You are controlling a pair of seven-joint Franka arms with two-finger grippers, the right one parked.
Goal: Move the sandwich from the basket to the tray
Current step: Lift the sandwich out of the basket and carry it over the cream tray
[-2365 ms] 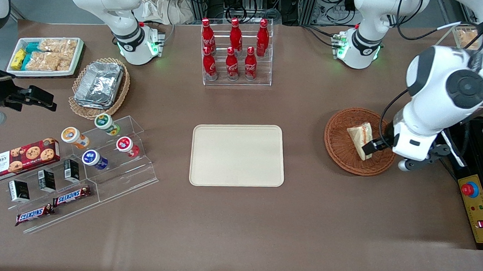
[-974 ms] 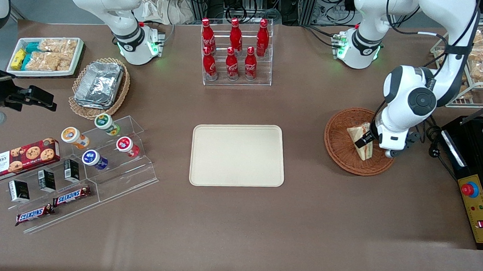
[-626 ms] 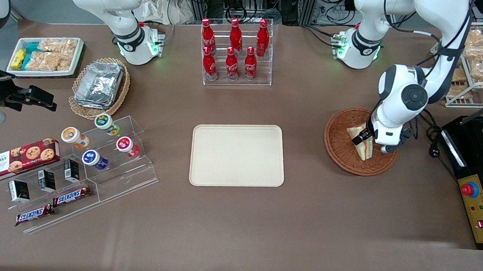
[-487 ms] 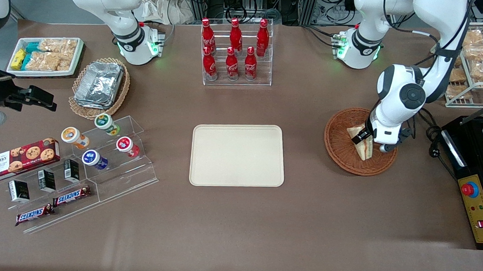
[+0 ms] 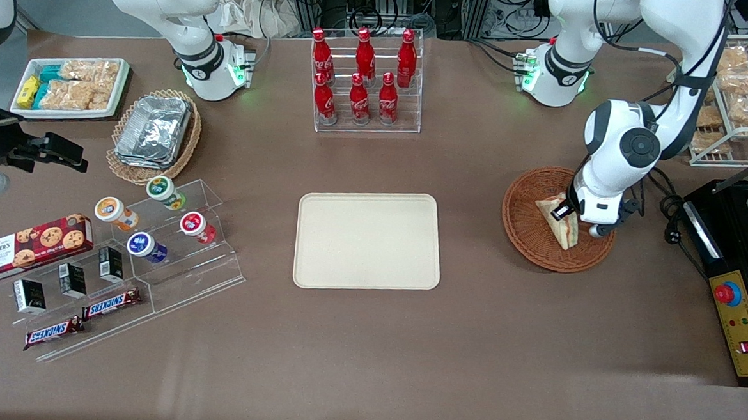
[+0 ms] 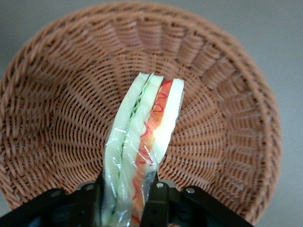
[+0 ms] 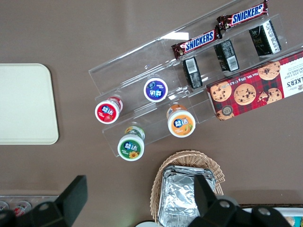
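The sandwich (image 5: 568, 233), a wrapped white-bread wedge with orange-red and green filling, stands on edge in the reddish-brown wicker basket (image 5: 521, 238) toward the working arm's end of the table. My left gripper (image 5: 566, 211) is down in the basket, its black fingers (image 6: 154, 201) pressed against both faces of the sandwich (image 6: 147, 118). In the left wrist view the gripper (image 6: 125, 202) is shut on the wedge, with the basket (image 6: 61, 118) weave all around. The beige tray (image 5: 368, 240) lies bare at the table's middle; its corner also shows in the right wrist view (image 7: 23, 104).
A clear rack of red bottles (image 5: 366, 81) stands farther from the front camera than the tray. A black control box with a red button (image 5: 743, 319) and a wire rack of snacks (image 5: 738, 101) flank the basket. A tan basket of foil containers (image 5: 154, 134) and snack displays (image 5: 154, 243) lie toward the parked arm's end.
The left arm has come down over the basket and its fingers have closed in on the sandwich. The sandwich has shifted slightly in the basket.
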